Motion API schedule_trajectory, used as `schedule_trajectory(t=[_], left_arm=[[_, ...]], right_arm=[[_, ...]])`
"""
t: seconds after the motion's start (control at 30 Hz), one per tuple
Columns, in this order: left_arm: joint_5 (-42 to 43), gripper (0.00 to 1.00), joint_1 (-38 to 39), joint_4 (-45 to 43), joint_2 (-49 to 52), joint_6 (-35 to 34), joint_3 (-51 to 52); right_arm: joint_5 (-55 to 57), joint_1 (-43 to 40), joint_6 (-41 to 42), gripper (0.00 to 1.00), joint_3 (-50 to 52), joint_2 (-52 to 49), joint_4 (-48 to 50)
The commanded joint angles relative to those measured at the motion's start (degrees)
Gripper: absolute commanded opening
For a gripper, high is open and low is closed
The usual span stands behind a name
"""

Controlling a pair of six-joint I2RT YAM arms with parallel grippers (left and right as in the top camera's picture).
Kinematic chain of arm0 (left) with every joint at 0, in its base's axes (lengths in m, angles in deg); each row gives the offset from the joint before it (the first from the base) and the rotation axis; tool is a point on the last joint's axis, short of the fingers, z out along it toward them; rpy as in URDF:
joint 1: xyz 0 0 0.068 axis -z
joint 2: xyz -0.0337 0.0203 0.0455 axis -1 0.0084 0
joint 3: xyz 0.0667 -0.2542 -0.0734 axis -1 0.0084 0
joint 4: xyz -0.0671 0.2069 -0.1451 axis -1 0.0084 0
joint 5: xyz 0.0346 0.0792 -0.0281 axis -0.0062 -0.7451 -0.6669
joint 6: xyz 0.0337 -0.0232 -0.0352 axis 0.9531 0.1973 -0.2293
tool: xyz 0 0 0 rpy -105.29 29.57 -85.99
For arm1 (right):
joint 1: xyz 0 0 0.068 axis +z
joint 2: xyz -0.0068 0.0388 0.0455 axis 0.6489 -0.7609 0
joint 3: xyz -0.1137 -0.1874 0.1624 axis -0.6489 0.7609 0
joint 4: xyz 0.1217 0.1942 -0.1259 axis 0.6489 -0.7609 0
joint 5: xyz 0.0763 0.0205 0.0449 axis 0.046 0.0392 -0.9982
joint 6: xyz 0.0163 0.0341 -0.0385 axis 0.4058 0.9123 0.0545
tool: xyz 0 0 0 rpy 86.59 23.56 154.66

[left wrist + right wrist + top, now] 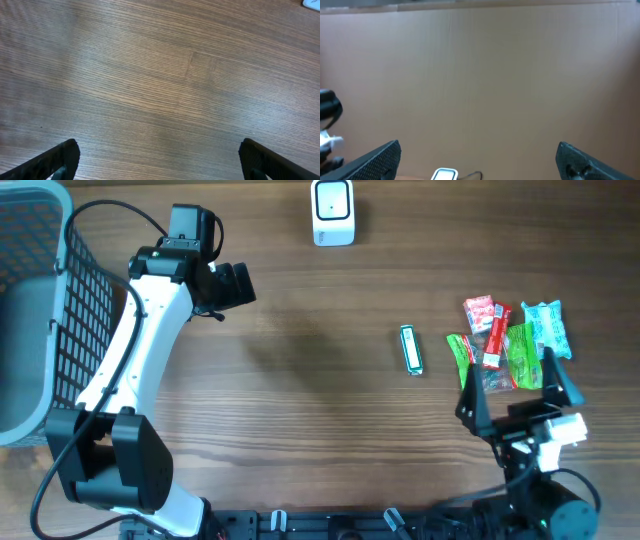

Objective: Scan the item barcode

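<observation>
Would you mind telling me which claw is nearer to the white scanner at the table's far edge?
Left. The left claw hangs open to the scanner's left and nearer the robot; the right claw is open far off, by the snack packets.

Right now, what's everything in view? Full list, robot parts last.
table: 1, brown wood, under everything
barcode scanner: 1, white, top centre of the overhead view
basket: 1, grey mesh, left edge
slim packet: 1, green and white, alone, right of centre
snack packets: about 5, red, green and teal, heaped at right, partly hidden
left arm: 1, white and black, beside the basket
right arm: 1, black, lower right
left end effector: 1, black, open, empty, over bare table
right end effector: 1, black, open, empty, at the heap's near edge
</observation>
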Motion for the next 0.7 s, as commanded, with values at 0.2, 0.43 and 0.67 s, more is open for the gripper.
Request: schedule_trajectory(t=[0.2,0.43,0.67], left_arm=[[-0.5,1.0,-0.1,-0.1,0.3,0.3,0.0],[-0.5,1.0,-0.1,-0.1,0.3,0.3,0.0],[-0.5,1.0,-0.1,-0.1,0.3,0.3,0.0]], right_arm=[[-1.3,-0.3,2.5,1.0,9.4,0.9,-5.1],[-1.3,-0.3,7.0,1.0,9.4,0.9,-17.1],[-1.3,-0.3,7.0,1.0,9.4,0.8,-17.2]])
